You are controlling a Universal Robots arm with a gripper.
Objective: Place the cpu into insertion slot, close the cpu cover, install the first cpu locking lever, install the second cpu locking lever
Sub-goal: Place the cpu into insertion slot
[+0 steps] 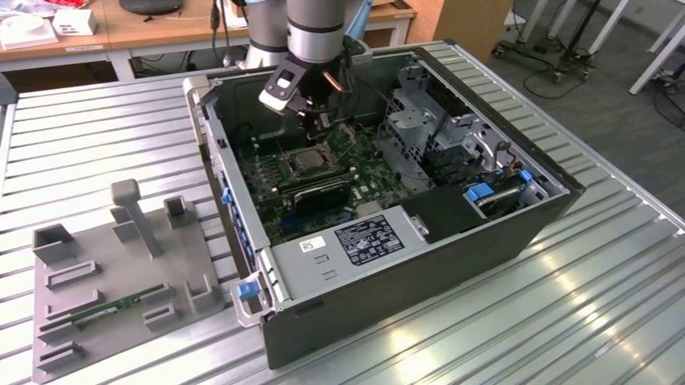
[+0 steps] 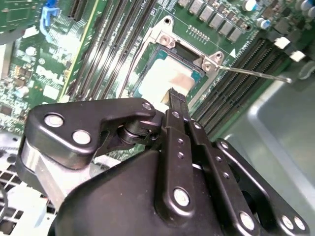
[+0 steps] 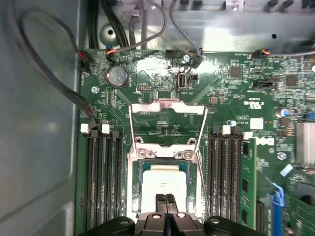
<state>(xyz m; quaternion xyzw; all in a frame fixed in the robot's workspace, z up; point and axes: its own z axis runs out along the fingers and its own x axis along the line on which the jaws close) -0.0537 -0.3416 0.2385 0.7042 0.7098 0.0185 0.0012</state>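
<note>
The cpu, a pale square chip, lies flat inside the insertion slot on the green board; it shows in both wrist views. The cpu cover, a thin silvery frame with an open centre, stands swung back off the socket, with the board visible through it. One thin locking lever sticks out free beside the socket, and a wire lever runs along its edge. My gripper is shut with nothing between its fingers. Its tips hover at the edge of the chip. In the exterior view the gripper hangs just above the socket.
Black memory slots flank the socket on both sides. A memory module stands in one of them, and a metal drive cage rises at the exterior view's right. Cables run along the case wall. A grey fixture tray sits outside the case.
</note>
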